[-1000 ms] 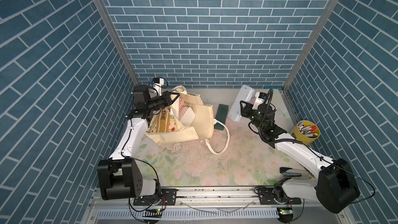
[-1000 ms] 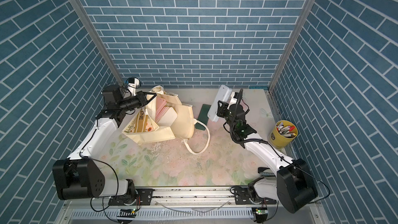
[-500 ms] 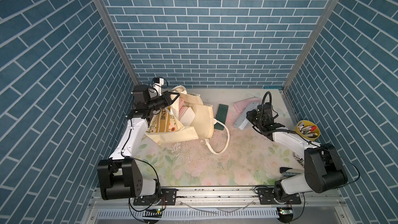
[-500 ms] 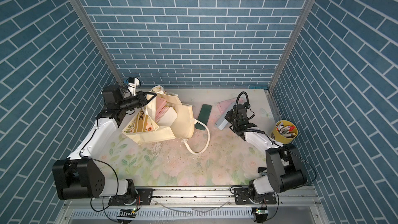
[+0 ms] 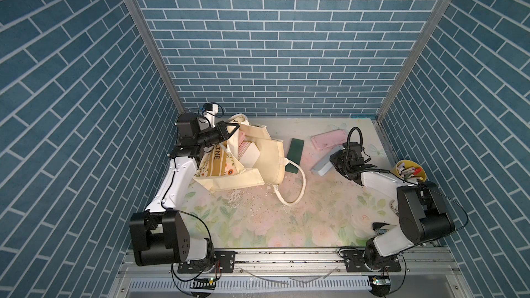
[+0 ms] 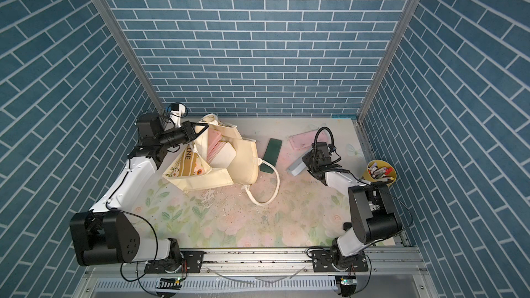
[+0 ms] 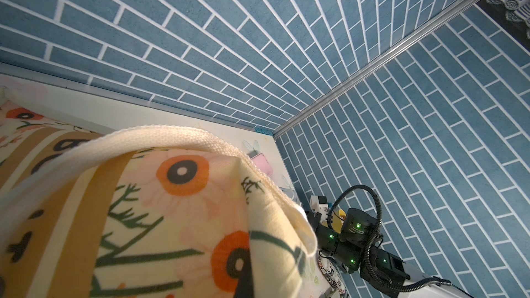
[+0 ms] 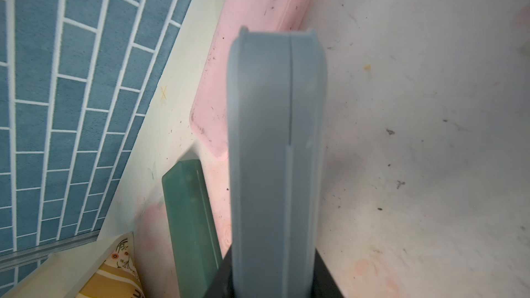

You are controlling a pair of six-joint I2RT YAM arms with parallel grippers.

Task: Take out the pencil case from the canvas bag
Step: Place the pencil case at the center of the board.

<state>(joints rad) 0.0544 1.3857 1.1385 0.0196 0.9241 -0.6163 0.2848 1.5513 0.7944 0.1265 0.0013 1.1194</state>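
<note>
**Item 1 – canvas bag** (image 5: 268, 164): cream tote, slumped on the table (image 5: 258, 225) nr the back-left corner, mouth gaping upward. Printed panel w/ gold bands, orange flowers and dark letters is on the side toward the left edge. One strap loop (image 5: 301, 187) trails flat toward table centre

**Item 2 – left gripper** (image 5: 233, 129): jaws pinched tight on the tote's upper rim, that edge held lifted. In left wrist view, woven hem and print fill the lower left of the frame

**Item 3 – bag contents:** flat pink and cream items (image 5: 248, 153) stacked inside the mouth, partly under fabric; type unclear

**Item 4 – pencil case** (image 5: 322, 166): grey-blue, long, lid closed. Outside the tote, on the right half of the table, well apart from it. Held at one end by the right gripper (image 5: 335, 161), jaws narrowed onto its sides. Free end points toward table centre, low; contact w/ the surface cannot be told

**Item 5 – pink case** (image 5: 328, 142): flat on the table nr the back-right corner, just behind item 4

**Item 6 – green case** (image 5: 295, 151): dark, flat, btwn the tote and item 4; its near end meets the strap

**Item 7 – pen cup** (image 5: 410, 169): yellow, upright at the right edge, markers inside
</note>
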